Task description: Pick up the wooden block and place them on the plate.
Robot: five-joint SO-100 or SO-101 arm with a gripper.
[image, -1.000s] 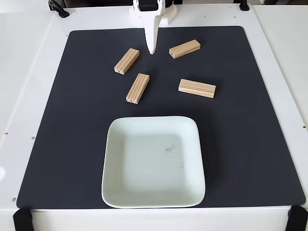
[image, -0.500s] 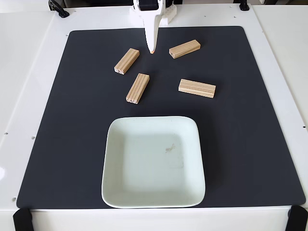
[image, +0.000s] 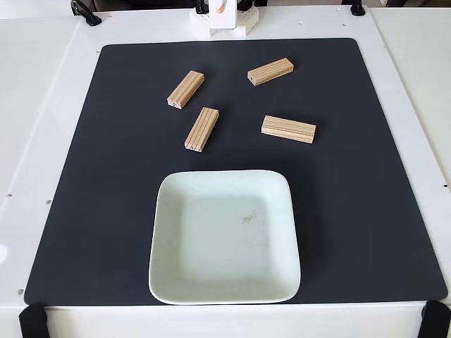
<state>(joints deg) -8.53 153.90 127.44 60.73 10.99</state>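
Gripper (image: 220, 10) retracted to top edge, well apart from blocks (image: 201, 129).

A small part of the robot (image: 223, 15) was seen at the far edge of the fixed view, cut off by the top of the frame. A white plastic base (image: 243, 25) with an angular, stepped outline was shown there. A small orange patch (image: 220, 10) was noticed on the white body. Dark parts (image: 202, 6) were glimpsed beside it, too cropped to be identified.
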